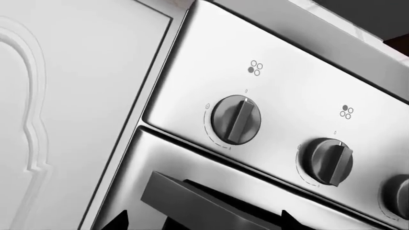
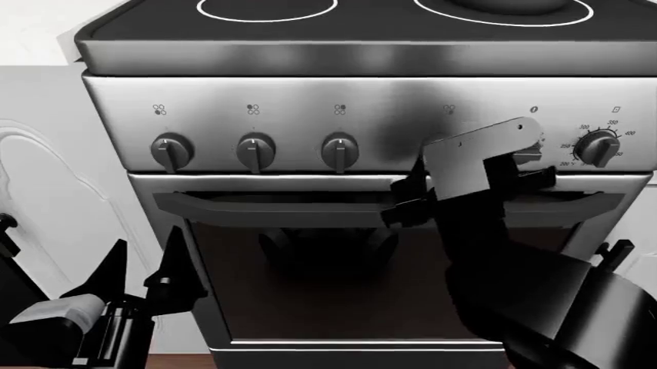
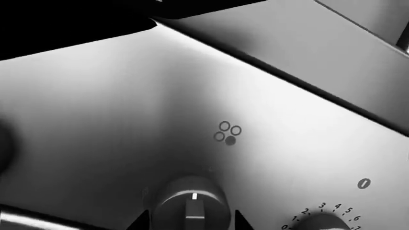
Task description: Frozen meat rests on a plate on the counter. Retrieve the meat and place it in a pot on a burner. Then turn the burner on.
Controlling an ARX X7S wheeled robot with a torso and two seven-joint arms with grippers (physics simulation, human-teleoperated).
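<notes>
The right gripper (image 2: 419,201) is raised against the stove's steel control panel (image 2: 359,115), its fingers apart on either side of the fourth burner knob (image 3: 189,203). The burner (image 2: 503,14) with the pot (image 2: 505,6) lies above on the cooktop's right front. The left gripper (image 2: 144,273) hangs open low beside the oven door (image 2: 308,307).

A brushed silver steel stove front (image 2: 308,100) carries dark grey knobs (image 2: 255,151), most under a small pattern of four circles, one filled. The black glass cooktop (image 2: 154,23) bears thin white burner (image 2: 503,17) rings. Beside it, a white cabinet door (image 1: 57,96) shows a raised curving outline. The oven window (image 2: 328,277) appears dark brownish, though shadowed.
</notes>
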